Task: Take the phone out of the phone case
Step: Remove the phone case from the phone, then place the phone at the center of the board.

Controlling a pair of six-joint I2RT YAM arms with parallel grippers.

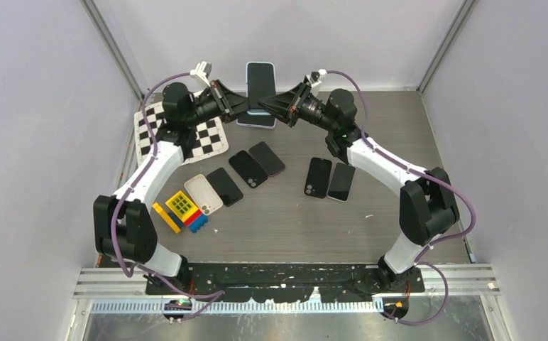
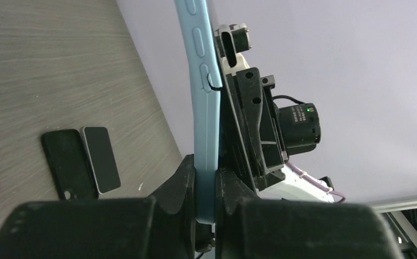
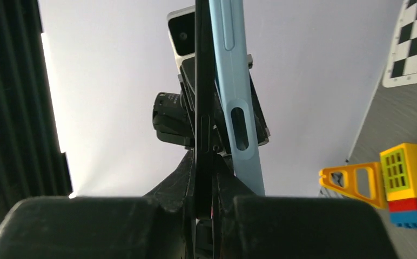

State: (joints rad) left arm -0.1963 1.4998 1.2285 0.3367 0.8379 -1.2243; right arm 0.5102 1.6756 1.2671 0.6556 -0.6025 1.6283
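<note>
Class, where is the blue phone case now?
In the top view the blue phone case is held up at far centre, gripped by the left end effector, right of the checkerboard mat.

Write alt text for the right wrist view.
The right claw pinches a black phone edge-on, while its light blue case splays away alongside. Toy blocks and a checkerboard sit at the right.
</note>
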